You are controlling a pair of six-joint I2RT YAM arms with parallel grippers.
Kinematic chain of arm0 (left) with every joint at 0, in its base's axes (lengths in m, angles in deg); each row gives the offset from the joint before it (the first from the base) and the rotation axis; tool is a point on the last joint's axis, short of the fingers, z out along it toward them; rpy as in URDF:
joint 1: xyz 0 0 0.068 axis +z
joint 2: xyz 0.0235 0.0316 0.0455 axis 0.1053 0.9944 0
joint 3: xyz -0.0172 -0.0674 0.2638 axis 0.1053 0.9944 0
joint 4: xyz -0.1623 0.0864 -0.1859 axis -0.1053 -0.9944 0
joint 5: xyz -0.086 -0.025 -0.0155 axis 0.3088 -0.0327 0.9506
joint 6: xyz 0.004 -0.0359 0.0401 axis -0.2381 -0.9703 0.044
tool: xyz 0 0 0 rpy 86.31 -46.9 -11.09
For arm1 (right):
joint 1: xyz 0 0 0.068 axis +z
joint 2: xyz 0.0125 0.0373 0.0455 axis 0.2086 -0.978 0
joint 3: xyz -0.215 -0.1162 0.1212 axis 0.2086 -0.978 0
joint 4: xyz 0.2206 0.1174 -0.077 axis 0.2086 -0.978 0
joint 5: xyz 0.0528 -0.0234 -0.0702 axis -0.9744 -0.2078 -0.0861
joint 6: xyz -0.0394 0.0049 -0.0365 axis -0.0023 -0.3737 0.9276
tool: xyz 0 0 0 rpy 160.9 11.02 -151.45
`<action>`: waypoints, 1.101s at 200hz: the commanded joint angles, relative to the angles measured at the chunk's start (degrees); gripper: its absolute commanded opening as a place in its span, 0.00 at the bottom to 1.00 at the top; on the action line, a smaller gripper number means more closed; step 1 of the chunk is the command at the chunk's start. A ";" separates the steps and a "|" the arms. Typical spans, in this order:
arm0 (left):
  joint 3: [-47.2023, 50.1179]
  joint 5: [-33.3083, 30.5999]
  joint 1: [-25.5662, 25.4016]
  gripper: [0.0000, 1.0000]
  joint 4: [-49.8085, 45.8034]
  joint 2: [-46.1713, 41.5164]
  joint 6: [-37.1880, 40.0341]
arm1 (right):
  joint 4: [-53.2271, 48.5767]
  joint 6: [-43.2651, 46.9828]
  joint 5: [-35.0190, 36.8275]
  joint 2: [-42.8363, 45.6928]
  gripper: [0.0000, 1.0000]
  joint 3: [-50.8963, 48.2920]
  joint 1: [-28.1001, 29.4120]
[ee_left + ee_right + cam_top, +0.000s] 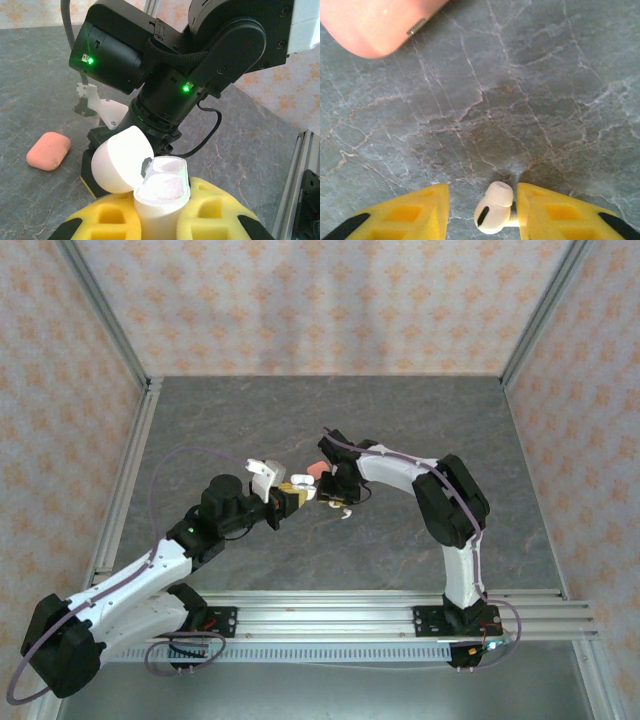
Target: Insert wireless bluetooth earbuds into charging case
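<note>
A grey stone-patterned table (400, 430) with pale veins fills the middle of the overhead view, with patterned paper walls (300, 300) on three sides.

Two robot arms reach in from the bottom edge. The left arm (130, 580) is white and black and rises from the lower left. The right arm (455, 505), also white and black, bends in from the lower right. They meet near the centre of the frame.

There are two pebble-shaped cases, both smooth and rounded. The white case (161, 197) stands upright at the bottom centre of the left wrist view. The left gripper (292, 496) is clamped tight on it between two yellow foam-like fingers (210, 215). Its domed lid (120, 160) is flipped open to the left, showing a glossy white inside. The pink case (48, 150) lies closed on the table at the left of that view, apart from both grippers.

Two earbuds (492, 212) can be seen. The one at the right gripper is white, glossy and tiny, with a rounded head and a short stem. It lies on the table at the bottom centre of the right wrist view. The right gripper (482, 200) is partly open around it. The stem is against the right-hand yellow finger (555, 215), and a clear gap separates the earbud from the left-hand one, so it is not pinched.
</note>
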 commanded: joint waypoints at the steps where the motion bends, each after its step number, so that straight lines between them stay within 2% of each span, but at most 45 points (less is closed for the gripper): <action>1: 0.22 -0.46 -0.26 0.00 1.00 -1.10 0.93 | -4.31 1.58 2.49 0.84 0.43 -0.16 0.55; 98: -0.35 0.13 -0.27 0.00 1.03 -0.75 0.70 | 0.36 -2.61 -2.68 5.42 0.43 -4.57 1.69; 174: -0.22 -0.04 -0.26 0.00 0.42 -1.71 0.73 | -5.01 0.10 6.06 5.22 0.45 -1.25 1.60; 220: -0.13 -0.31 -0.30 0.00 0.57 -1.69 0.79 | -7.20 2.14 7.78 3.23 0.44 1.56 1.68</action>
